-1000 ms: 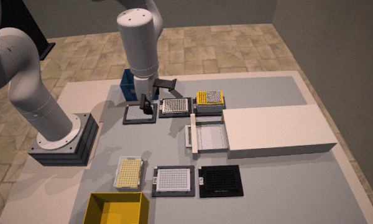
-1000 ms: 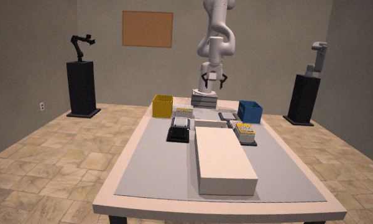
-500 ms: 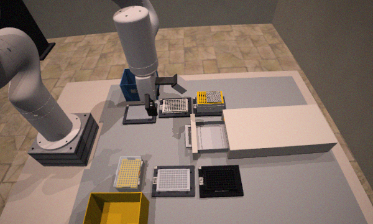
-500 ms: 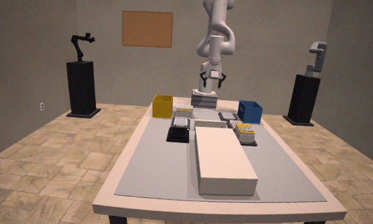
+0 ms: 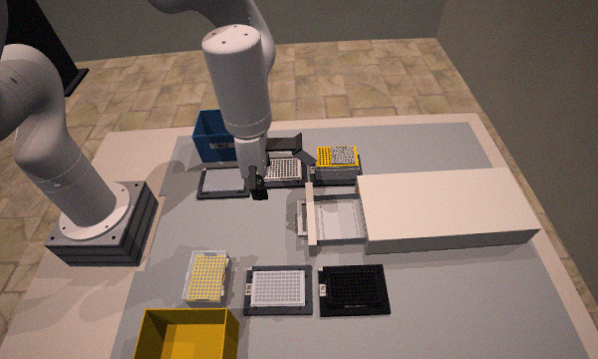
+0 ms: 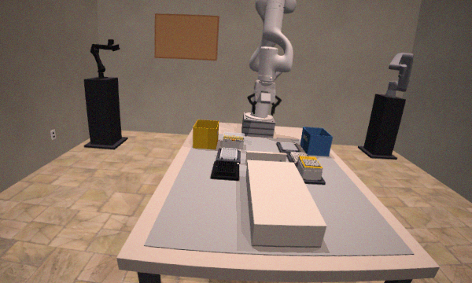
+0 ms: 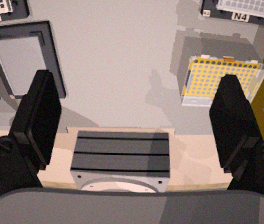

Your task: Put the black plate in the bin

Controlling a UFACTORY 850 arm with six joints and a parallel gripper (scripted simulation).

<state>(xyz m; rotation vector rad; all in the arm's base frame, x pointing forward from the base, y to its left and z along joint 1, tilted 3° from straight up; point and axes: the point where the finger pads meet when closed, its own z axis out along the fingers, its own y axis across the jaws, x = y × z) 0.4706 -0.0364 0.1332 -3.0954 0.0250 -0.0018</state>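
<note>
The black plate [image 5: 354,290] lies flat in its nest near the front of the bench, to the right of a white plate [image 5: 277,288]; it also shows in the exterior view [image 6: 225,170]. The yellow bin W1 [image 5: 186,333] stands upright at the front left corner and looks empty; it also shows in the exterior view [image 6: 205,134]. My gripper [image 5: 274,162] hangs high over the back of the bench, close to the arm's base, far from both. It is open wide and empty [image 7: 135,123]. The wrist view does not show the black plate.
The white cooler [image 5: 448,206] with its drawer [image 5: 334,219] pulled out lies mid-bench. A lidded tip box [image 5: 206,275] sits behind W1. At the back are the blue bin [image 5: 211,136], an empty nest [image 5: 224,181], a white plate [image 5: 283,169] and a yellow rack [image 5: 336,160].
</note>
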